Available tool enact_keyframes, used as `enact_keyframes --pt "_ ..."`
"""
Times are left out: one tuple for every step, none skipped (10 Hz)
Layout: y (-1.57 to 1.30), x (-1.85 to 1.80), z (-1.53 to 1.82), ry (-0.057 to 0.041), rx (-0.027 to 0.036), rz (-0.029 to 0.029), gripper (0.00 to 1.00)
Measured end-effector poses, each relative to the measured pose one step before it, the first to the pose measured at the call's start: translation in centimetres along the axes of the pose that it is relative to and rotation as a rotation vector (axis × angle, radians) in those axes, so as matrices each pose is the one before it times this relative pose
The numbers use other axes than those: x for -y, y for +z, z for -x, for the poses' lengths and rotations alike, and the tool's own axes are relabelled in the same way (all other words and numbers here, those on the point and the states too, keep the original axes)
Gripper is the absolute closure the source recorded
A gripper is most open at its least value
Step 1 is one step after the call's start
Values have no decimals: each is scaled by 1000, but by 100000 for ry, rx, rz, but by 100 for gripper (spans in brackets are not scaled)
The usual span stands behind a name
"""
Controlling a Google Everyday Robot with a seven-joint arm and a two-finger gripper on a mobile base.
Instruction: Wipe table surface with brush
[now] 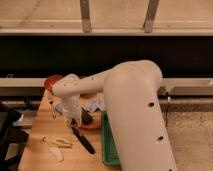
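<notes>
Camera view, the only one on record. I am reaching my arm (pixel 135 105) across the frame from the right, elbow high, wrist bending down over the left half of the worktop (pixel 37 155), a light tan wooden surface with plank grain. My gripper (pixel 74 121) is hanging below the white wrist housing, low over the wood. My fingers are standing clenched together. Whether they are pinching the top of the brush (pixel 83 140) I cannot tell; its upper end is lying right at them.

The brush is showing against the worktop as a long slim black stick. Its long axis is running diagonally, from upper left beside my gripper down to lower right, where the far end is pointing toward the near edge and stopping just beside the green tray (pixel 108 150). Which end carries the head is not clear.

The green tray is sitting at the right side of the worktop, partly hidden behind my arm. A pale curved object (pixel 56 146) is lying to the left of the brush, apart from it. A red-orange bowl-like item (pixel 51 81) is sitting at the far left corner. Crumpled white material (pixel 95 105) is lying behind my wrist.
</notes>
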Motion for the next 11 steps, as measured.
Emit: enact_keyframes --pt "-506 -1734 1278 -2898 1437 243 100" --pt "-111 -1310 669 -2620 349 198 100" --pt "-44 -1698 524 -3086 178 289 100" --pt "388 -1385 116 -1891 -740 201 100" --pt "298 -638 -125 -382 -597 103 100" --pt "339 -321 -450 1493 -626 530 100" --pt "197 351 -556 1922 -502 291 100" --pt "168 666 -605 1942 -514 -86 100" --pt "257 1293 -988 2772 -753 -553 100" --pt "163 1934 -948 2209 -411 -874 100" --pt "18 1374 -422 1055 50 -713 100"
